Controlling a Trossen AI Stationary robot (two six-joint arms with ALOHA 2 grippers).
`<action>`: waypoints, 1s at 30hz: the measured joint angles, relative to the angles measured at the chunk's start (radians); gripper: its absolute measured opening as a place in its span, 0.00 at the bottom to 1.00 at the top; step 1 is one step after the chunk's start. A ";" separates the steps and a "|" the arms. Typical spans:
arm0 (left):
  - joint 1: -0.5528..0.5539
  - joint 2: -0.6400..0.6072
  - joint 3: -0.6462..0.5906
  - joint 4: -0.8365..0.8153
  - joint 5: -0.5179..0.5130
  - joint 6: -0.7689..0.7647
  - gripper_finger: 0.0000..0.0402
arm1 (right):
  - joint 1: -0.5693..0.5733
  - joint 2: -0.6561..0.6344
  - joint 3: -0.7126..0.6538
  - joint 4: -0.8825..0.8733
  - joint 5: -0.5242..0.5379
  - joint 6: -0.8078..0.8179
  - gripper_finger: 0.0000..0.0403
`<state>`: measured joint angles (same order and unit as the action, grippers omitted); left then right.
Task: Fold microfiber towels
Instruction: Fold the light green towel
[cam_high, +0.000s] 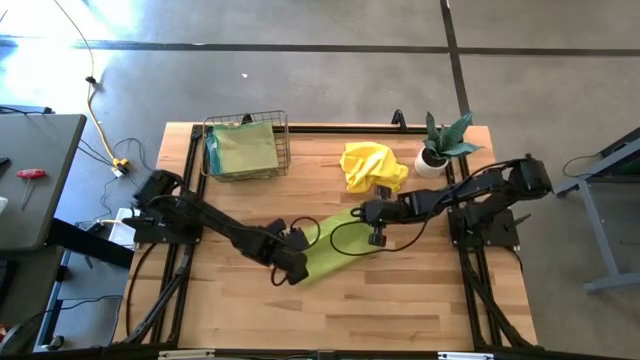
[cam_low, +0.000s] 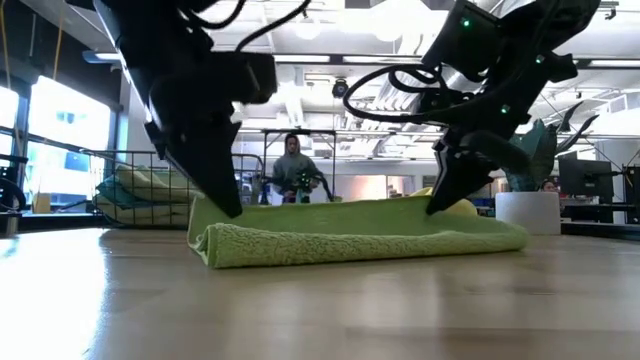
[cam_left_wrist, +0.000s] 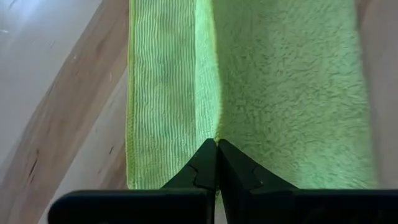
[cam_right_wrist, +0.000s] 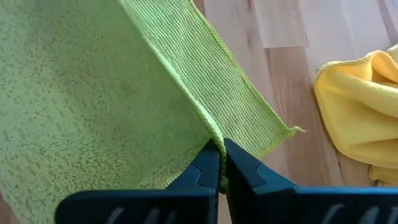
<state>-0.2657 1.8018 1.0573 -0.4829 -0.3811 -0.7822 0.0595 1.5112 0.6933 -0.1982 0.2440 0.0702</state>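
Note:
A lime green microfiber towel (cam_high: 330, 252) lies doubled over on the wooden table, slanting between my two grippers. In the low view the lime towel (cam_low: 350, 240) is held raised between my two grippers, with its folded lower edge along the table. My left gripper (cam_high: 292, 268) is shut on its near-left end and my right gripper (cam_high: 362, 213) on its far-right end. A bright yellow towel (cam_high: 372, 166) lies crumpled on the table behind them. A pale sage green towel (cam_high: 243, 148) rests in the wire basket. My left gripper pinches a raised ridge of the lime towel (cam_left_wrist: 216, 132) between its two fingers, where the ribbed face meets the fluffy face. The fingers slant down from the near-left. The cloth below them lies on the table. My right gripper pinches the lime towel at a folded-up edge (cam_right_wrist: 211, 135) near its corner (cam_right_wrist: 289, 130), between its two fingers. It slants down from the right. The towel's edge rises slightly to the fingertips; the lower part lies on the table.
The wire basket (cam_high: 285, 140) stands at the far left of the table. A potted plant (cam_high: 440, 150) in a white pot stands at the far right, beside the yellow towel. Bare wood lies toward the near edge. A person shows in the room beyond the table.

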 joint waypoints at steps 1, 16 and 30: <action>0.003 0.007 0.000 0.002 -0.004 0.000 0.00 | -0.003 0.000 0.000 0.002 0.000 0.000 0.00; 0.039 0.010 0.001 -0.081 -0.042 -0.018 0.00 | -0.027 0.000 0.000 0.008 -0.009 -0.029 0.00; 0.051 0.009 0.008 -0.169 -0.199 0.091 0.17 | -0.027 0.000 0.045 -0.121 0.127 -0.037 0.34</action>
<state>-0.2146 1.8111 1.0656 -0.6518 -0.5797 -0.6915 0.0322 1.5112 0.7387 -0.3190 0.3708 0.0332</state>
